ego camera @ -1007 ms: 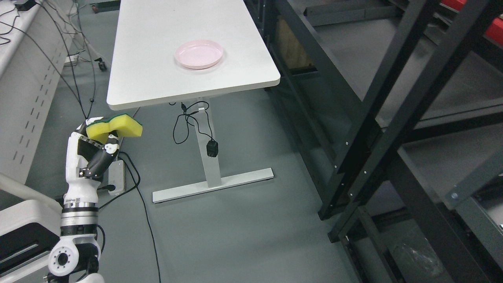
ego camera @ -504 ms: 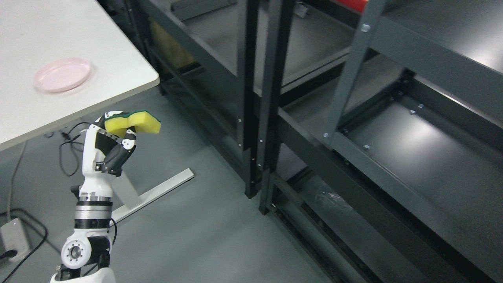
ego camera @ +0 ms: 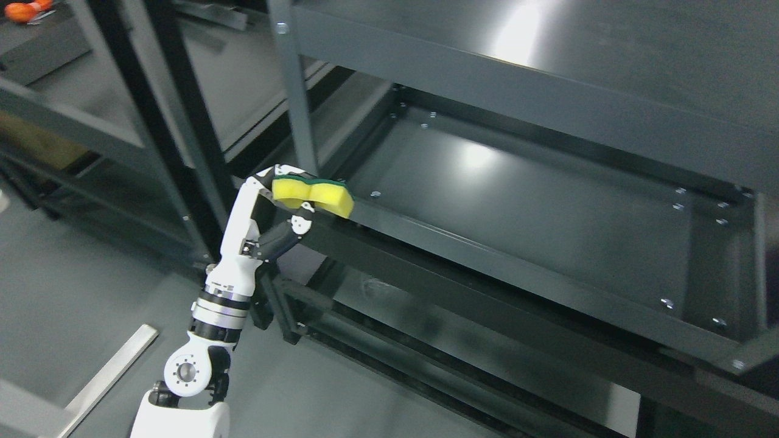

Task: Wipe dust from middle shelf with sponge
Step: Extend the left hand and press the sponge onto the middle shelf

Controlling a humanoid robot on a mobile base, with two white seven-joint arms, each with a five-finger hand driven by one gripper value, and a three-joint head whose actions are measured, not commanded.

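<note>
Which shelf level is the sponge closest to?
The middle shelf, the lit tray under the top shelf. The sponge in the left robot hand sits at its front left corner; the bottom shelf lies below.

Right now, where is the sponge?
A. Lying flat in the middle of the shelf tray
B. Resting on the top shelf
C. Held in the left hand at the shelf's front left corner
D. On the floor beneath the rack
C: the left hand grips the yellow-and-green sponge by the front rail of the shelf, near its left post.
</note>
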